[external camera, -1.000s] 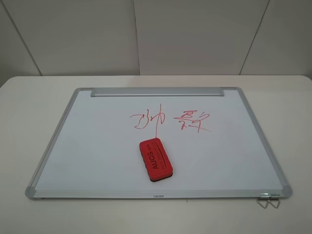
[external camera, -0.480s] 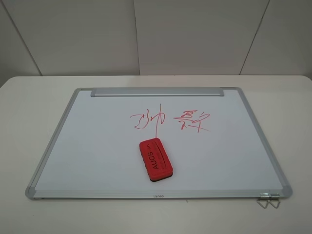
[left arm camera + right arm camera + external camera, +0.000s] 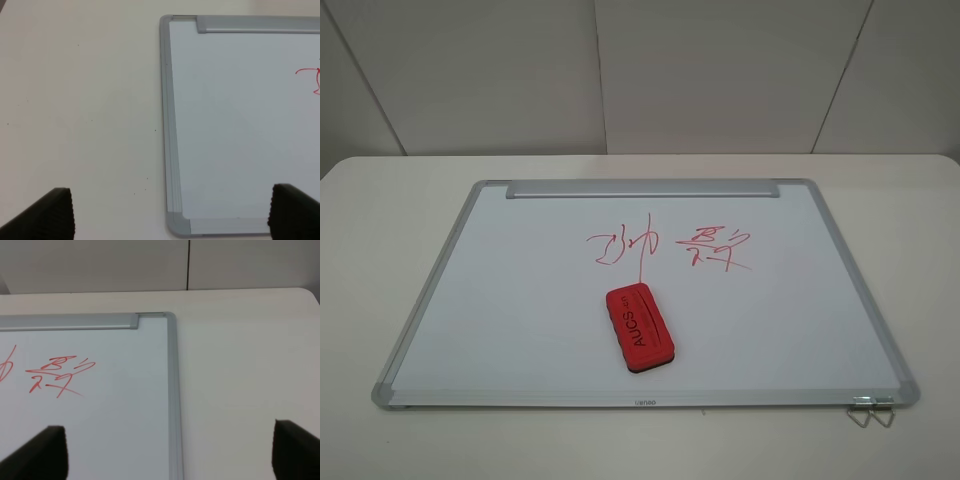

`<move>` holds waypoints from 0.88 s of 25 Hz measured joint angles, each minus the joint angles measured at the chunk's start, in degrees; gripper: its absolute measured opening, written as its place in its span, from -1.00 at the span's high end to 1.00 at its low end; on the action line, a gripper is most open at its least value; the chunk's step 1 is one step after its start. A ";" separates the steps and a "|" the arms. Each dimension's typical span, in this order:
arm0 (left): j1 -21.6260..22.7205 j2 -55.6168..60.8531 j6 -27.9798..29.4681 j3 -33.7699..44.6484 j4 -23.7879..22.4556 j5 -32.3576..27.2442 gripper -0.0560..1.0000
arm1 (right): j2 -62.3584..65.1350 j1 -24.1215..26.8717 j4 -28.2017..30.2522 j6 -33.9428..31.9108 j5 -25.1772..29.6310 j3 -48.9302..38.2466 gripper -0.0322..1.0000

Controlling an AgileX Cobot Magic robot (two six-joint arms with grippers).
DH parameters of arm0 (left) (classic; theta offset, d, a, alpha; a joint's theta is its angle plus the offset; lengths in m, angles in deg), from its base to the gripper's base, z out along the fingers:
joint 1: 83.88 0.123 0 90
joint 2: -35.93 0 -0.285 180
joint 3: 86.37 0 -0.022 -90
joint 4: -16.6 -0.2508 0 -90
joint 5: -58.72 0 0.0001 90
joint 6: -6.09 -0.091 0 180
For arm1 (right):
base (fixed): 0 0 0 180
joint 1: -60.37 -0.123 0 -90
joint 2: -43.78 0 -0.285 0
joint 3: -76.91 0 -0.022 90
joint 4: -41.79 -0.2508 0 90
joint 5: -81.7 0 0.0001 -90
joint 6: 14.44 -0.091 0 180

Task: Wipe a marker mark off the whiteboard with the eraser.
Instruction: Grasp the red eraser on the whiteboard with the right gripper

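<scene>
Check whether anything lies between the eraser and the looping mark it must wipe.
Nothing visible does. The eraser lies on the whiteboard just in front of the marker mark, whose thin tail runs down toward it.

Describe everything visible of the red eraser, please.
The eraser is a small oblong red block with rounded ends, black "AUCS" lettering on top and a dark base. It lies flat, slightly angled, on the whiteboard near its front edge, its far end by the tail of the marker mark. Nothing else touches it.
</scene>
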 joint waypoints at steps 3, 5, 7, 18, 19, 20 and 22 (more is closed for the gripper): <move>0.00 0.00 0.00 0.00 0.00 0.00 -0.57 | 0.00 0.00 0.00 0.00 0.00 0.00 -0.49; 0.00 0.00 0.00 0.00 0.00 0.00 -0.57 | 0.00 0.00 0.00 0.00 0.00 0.00 -0.49; 0.00 0.00 0.00 0.00 0.00 0.00 -0.57 | 0.00 0.00 0.00 0.00 0.00 0.00 -0.49; 0.00 0.00 0.00 0.00 0.00 0.00 -0.57 | -16.97 0.00 -0.72 1.33 -0.18 0.23 -0.49; 0.00 0.00 0.00 0.00 0.00 0.00 -0.57 | -21.01 0.00 -1.55 1.05 -0.54 0.75 -0.49; 0.00 0.00 0.00 0.00 0.00 0.00 -0.57 | -25.10 0.00 -2.47 0.12 -1.49 1.51 -0.49; 0.00 0.00 0.00 0.00 0.00 0.00 -0.57 | -33.19 0.00 -4.85 -2.59 -3.67 3.50 -0.49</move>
